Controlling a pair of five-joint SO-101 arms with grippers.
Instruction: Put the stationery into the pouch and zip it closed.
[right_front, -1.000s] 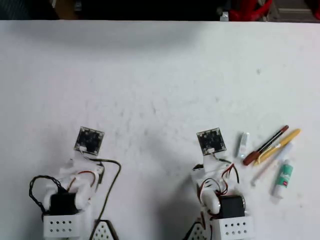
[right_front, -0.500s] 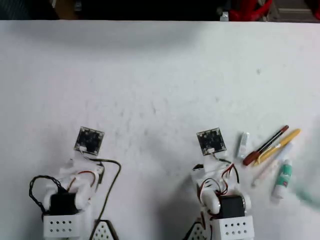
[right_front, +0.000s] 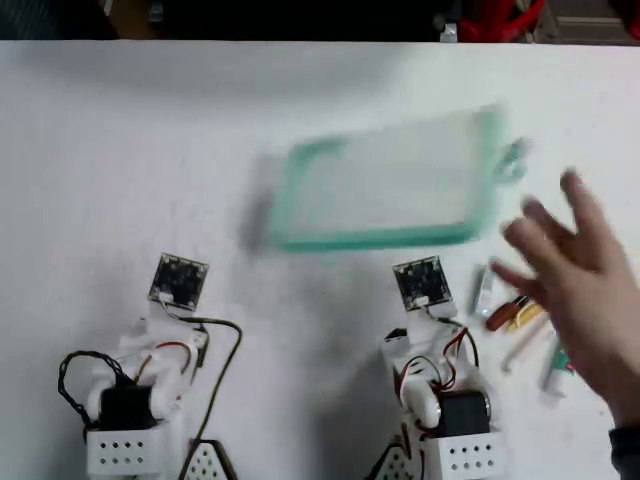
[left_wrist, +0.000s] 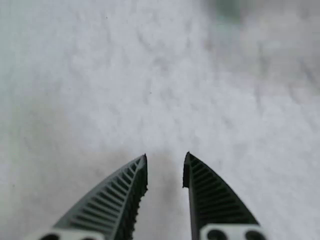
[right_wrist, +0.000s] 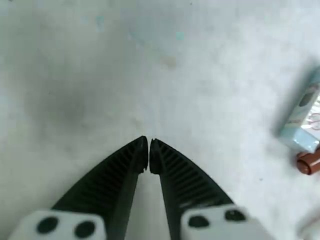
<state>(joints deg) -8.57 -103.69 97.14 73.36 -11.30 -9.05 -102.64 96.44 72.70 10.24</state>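
Pouch (right_front: 370, 238), green-edged clear plastic, lies unfilled by a person's hand (right_front: 572, 280). Your left gripper (left_wrist: 165, 156) is spread, right gripper (right_wrist: 149, 141) pressed together; open it for the brown pen (right_front: 503, 316).

The pouch (right_front: 385, 185) is beyond the right arm (right_front: 440, 395), stationery (right_front: 508, 316) beside that arm, under a hand (right_front: 575, 280).

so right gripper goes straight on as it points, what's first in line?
Probably the green-edged clear pouch, across the right gripper's line beyond bare white table; whether it is at that height is unclear.
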